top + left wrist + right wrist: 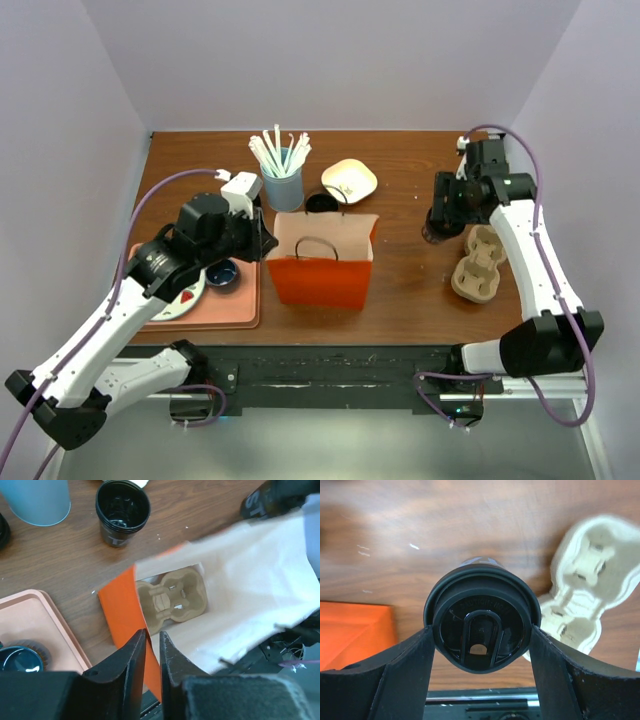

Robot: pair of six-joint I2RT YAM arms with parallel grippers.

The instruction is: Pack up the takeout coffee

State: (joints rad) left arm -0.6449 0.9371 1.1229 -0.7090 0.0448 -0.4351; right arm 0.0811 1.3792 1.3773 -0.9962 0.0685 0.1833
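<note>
Step in hand, by my read: lift and carry into the bag. Gripping the takeout coffee (481,630) in the right gripper (480,637), with fingers (407,662) pressed on opposite sides at lid-rim height. Looks like a real clamp, not a hover. Sits well out at 3 o'clock of the orange bag (320,282) in the top view, just at 10 o'clock of the loose cup carriers (478,262). Can't tell if resting on the table or already off it. Straddling the bag's 9 o'clock wall with the left gripper (152,652), orange edge between near-closed fingers. Can't tell if pinching or slack, so confirm that hold first, since the mouth looks slanted in the left wrist view. Then lift straight up to clear the carriers at 4 o'clock. Carry upright and slow: a grip on a tapered cup at the lid can slip or pop the lid. Travel toward 9 o'clock, high enough to pass the bag rim and the handle (315,246). Centre over the open mouth before descending, not over the wall. Aim for a socket of the carrier inside the bag (172,600) and lower vertically until seated. Let go only once supported from below, then exit straight up without snagging paper.
</note>
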